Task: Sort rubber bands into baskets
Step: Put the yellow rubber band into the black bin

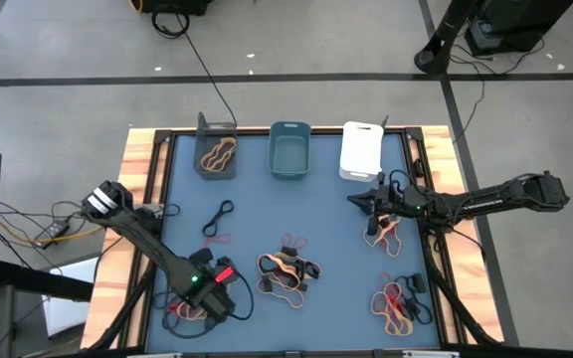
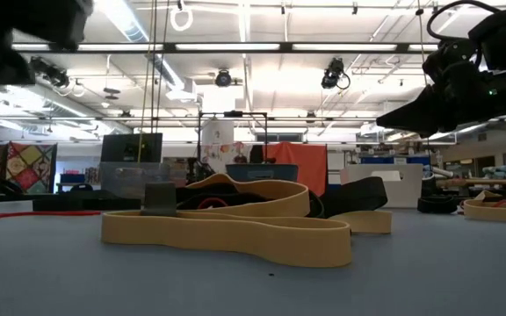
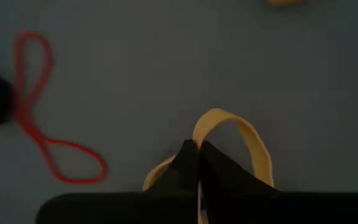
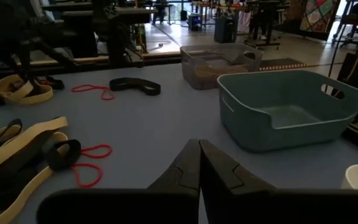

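One tan rubber band (image 3: 238,134) sits pinched in our left end effector (image 3: 197,155), its loop arching just ahead of the closed tips, at the lower left of the high view on the blue surface (image 1: 257,199). We judge the dark grey basket (image 1: 216,154), already holding tan bands, lies well away toward the upper left. Our right end effector (image 1: 358,202) hangs closed and empty beside the white basket (image 1: 361,149).
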Controlling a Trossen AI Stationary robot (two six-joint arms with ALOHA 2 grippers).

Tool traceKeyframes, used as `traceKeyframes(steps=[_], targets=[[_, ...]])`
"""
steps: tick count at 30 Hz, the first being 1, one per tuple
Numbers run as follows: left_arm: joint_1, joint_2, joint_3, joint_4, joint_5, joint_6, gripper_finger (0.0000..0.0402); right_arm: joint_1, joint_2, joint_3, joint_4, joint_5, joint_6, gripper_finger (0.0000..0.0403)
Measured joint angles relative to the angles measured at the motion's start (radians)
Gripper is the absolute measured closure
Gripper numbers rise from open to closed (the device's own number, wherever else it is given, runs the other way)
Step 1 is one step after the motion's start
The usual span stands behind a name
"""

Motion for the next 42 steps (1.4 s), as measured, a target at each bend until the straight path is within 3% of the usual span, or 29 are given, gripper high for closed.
traceKeyframes(steps=[7, 11, 20, 26, 32, 42], targets=[[0.005, 0.0, 0.11, -0.175, -0.103, -0.02, 0.0395, 0.0, 0.0, 0.0, 0.0, -0.015, -0.027, 0.0387], [0.02, -0.001, 0.157, -0.264, -0.11, -0.059, 0.0395, -0.002, 0.0, 0.0, 0.009, -0.014, -0.053, 0.0391], [0.07, -0.001, 0.215, -0.453, -0.204, -0.124, 0.0396, -0.002, 0.0, 0.0, 0.047, -0.014, -0.097, 0.0391], [0.185, -0.02, 0.216, -0.531, -0.228, -0.117, 0.0396, -0.002, 0.0, 0.0, 0.065, -0.013, -0.111, 0.0391], [0.33, -0.071, 0.215, -0.534, -0.244, 0.004, 0.0396, -0.003, 0.0, 0.001, 0.069, -0.012, -0.125, 0.0391], [0.574, -0.219, 0.215, -0.548, -0.375, 0.167, 0.0396, -0.004, 0.0, 0.001, 0.082, -0.011, -0.133, 0.0391]])
